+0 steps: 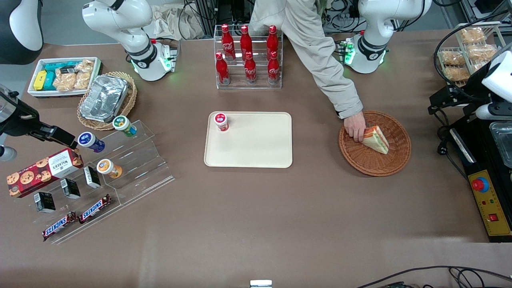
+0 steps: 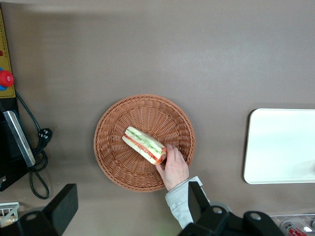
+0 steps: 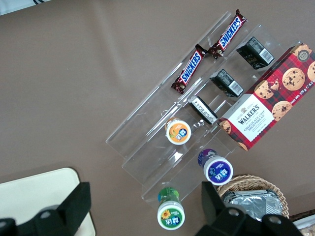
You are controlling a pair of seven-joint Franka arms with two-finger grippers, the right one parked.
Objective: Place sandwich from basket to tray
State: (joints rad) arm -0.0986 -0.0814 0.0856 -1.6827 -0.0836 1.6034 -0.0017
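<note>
We find the sandwich (image 1: 376, 139) (image 2: 144, 144) lying in the basket (image 1: 394, 160) (image 2: 113, 147), roughly at its middle, with its red, orange and green layers facing up. A person's hand (image 1: 355, 129) (image 2: 173, 169) rests on the end of the wedge nearest the basket's rim, fingers touching the bread, and the beige sleeve reaches away over that rim.

The gripper (image 2: 132, 189) hangs high above the table near the basket, touching neither it nor the sandwich. Its two dark fingers (image 2: 59, 211) are spread wide with nothing between them (from the wrist we look straight down onto the wicker).

The tray (image 1: 256, 148) (image 2: 280, 147) lies flat on the table beside the basket, toward the parked arm's end, with a strip of bare table between the two. One small red-capped jar (image 1: 221, 121) stands on the tray, in the corner farthest from the basket.

A rack of red cola bottles (image 1: 249, 60) stands farther from the front camera than the basket, also toward the parked arm's end. A yellow control box with a red button (image 1: 480, 185) (image 2: 4, 78) sits beside the basket, toward the working arm's end.
</note>
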